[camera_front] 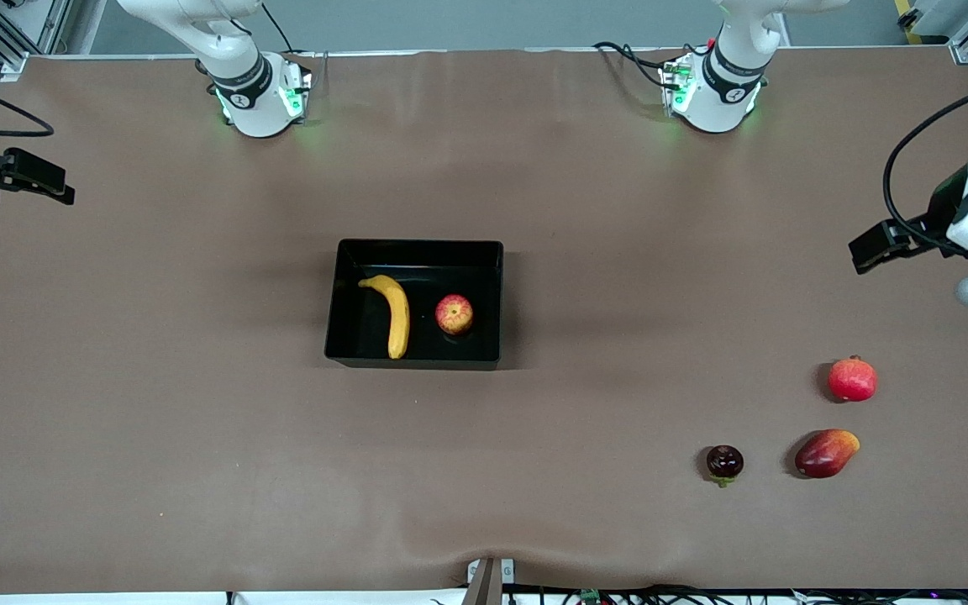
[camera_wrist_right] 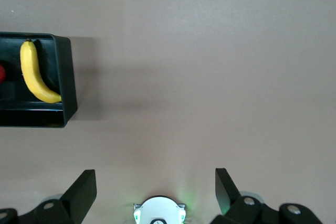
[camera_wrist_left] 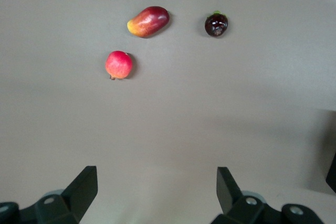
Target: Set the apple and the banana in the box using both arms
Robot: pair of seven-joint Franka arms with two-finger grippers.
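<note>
Black and glossy, the shallow plastic box [camera_front: 417,252] mid-table holds the curved yellow banana [camera_front: 396,313] beside the red-yellow streaked apple [camera_front: 454,314], while the left gripper [camera_wrist_left: 156,187] and right gripper [camera_wrist_right: 155,186] wait spread wide, empty, at opposite table ends.

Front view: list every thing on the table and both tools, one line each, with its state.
box: open-topped, upright, holds two fruits.
banana: lying in the box.
apple: in the box, beside the banana, apart from it.
pomegranate: on the table, toward the left arm's end.
mango: on the table, nearer the camera than the pomegranate.
mangosteen: on the table beside the mango.
left tool: open, empty, waiting.
right tool: open, empty, waiting.
</note>
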